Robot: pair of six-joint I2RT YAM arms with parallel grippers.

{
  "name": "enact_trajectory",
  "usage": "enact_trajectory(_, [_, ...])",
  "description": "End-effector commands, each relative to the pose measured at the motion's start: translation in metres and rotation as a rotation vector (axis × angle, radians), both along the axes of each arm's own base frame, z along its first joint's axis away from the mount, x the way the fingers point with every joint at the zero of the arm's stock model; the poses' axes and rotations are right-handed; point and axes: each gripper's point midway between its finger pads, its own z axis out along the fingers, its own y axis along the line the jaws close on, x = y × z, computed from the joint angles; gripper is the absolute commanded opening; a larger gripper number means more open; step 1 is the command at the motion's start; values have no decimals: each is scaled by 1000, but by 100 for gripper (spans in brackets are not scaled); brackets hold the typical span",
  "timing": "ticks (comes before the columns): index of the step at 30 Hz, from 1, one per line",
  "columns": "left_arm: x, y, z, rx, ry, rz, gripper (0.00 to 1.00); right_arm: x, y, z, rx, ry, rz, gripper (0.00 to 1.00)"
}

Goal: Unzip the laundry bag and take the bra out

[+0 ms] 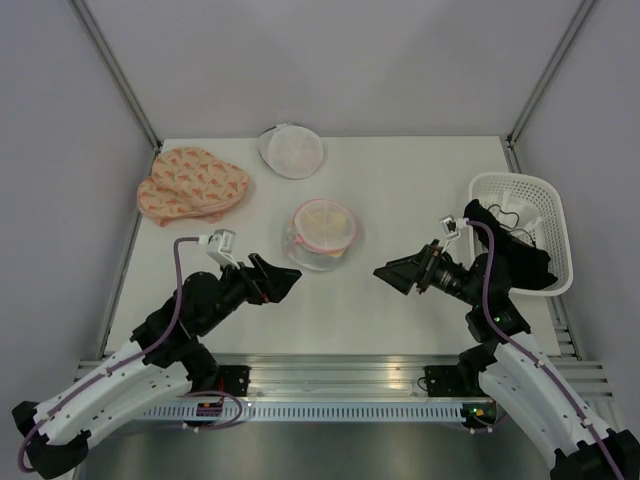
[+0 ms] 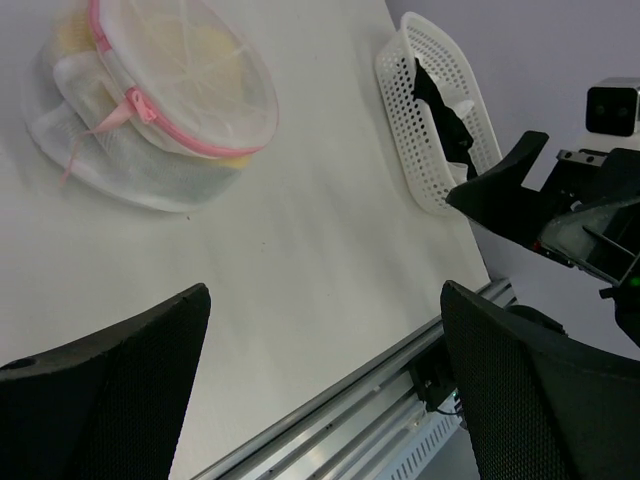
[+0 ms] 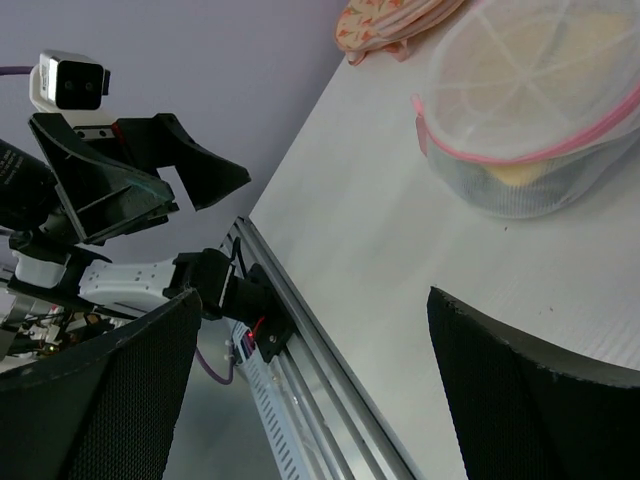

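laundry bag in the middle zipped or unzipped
Zipped, it seems: the pink zipper runs unbroken round the laundry bag, yellow bra inside.

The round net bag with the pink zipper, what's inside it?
A pale yellow thing shows through the mesh of the laundry bag. The bag looks zipped shut.

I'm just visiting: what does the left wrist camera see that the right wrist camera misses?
Only the left wrist view shows the white basket with a dark item inside, and the right gripper. Only the right wrist view shows the peach patterned fabric and the left gripper. Both show the mesh laundry bag with its pink zipper, lying on the white table.
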Motion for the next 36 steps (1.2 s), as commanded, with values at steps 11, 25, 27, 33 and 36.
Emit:
enact_trajectory(11, [78,4,2,83,88,140,100,-25,36,-2,-112,-54,69,98])
enact_trajectory(25, [204,-35,-38,78,148,-123,95,-49,38,-26,-187,-17,44,98])
enact_trajectory(27, [205,-42,-58,111,197,-189,90,-49,36,-27,-190,-11,36,98])
enact_trajectory(33, [211,-15,-101,280,377,-62,84,-47,31,-32,-208,0,4,98])
enact_trajectory(36, [206,-10,-105,294,393,-38,83,-46,31,-36,-220,5,2,98])
